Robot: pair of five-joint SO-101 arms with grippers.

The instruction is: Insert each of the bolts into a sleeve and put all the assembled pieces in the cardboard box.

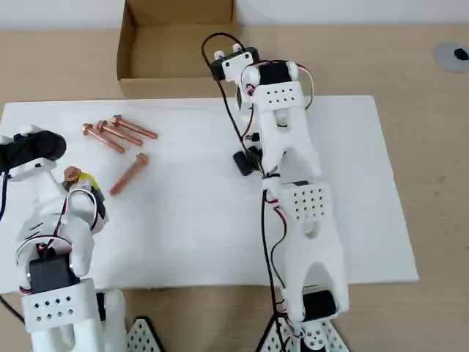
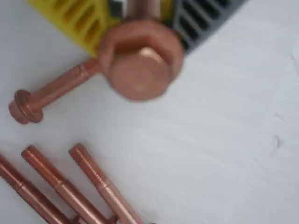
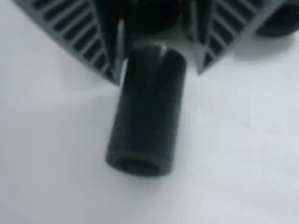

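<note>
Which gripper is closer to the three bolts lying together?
Left. The left gripper, holding a bolt, is right beside the three bolts. The right gripper, open around a black sleeve, is far off across the white board.

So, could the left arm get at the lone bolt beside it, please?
Likely yes for reach: the lone bolt lies close by the left gripper, nothing between. But that gripper is shut on another bolt.

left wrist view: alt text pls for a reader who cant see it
The left arm's yellow and grey fingers grip a copper bolt, head towards the camera, over a white board. Another bolt lies on the board just beyond it, and three more bolt shafts lie side by side.
</note>
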